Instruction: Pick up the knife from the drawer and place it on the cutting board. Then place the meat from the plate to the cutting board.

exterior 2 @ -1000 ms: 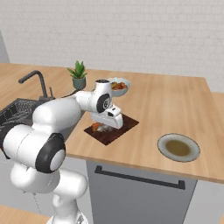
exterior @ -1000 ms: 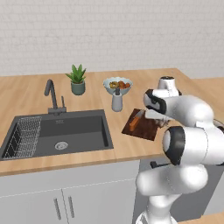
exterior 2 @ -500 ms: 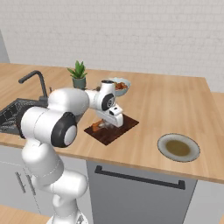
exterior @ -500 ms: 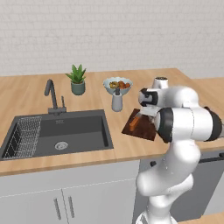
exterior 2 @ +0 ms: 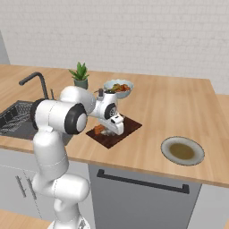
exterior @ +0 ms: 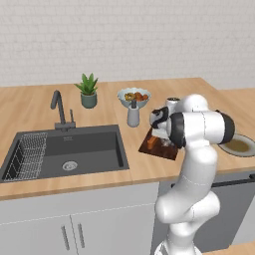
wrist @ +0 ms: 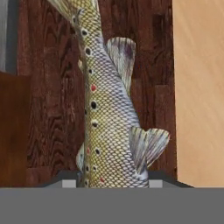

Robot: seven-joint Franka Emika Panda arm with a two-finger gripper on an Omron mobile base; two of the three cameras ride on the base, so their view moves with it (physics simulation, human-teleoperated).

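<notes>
My gripper (exterior 2: 112,130) hangs low over the dark reddish-brown cutting board (exterior 2: 129,126), shut on the meat (wrist: 107,118), a speckled fish-like piece that points down at the board (wrist: 148,65). I cannot tell whether the meat touches the wood. The knife (exterior 2: 95,131) lies on the board's left part; its brown handle (wrist: 12,131) and grey blade (wrist: 4,35) run along the left edge of the hand view. The round plate (exterior 2: 182,151) sits bare at the counter's right, also seen from the left base as the plate (exterior: 240,145). The drawer is in view below the counter.
A white bowl of fruit (exterior: 134,95) and a small grey bottle (exterior: 133,115) stand just behind the board. A potted plant (exterior: 88,91) is further left, and the dark sink (exterior: 74,149) with its tap (exterior: 59,105) is left of the board.
The arm's elbow has swung upward and inward. The hand has stayed over the cutting board with the meat still in its grip.
</notes>
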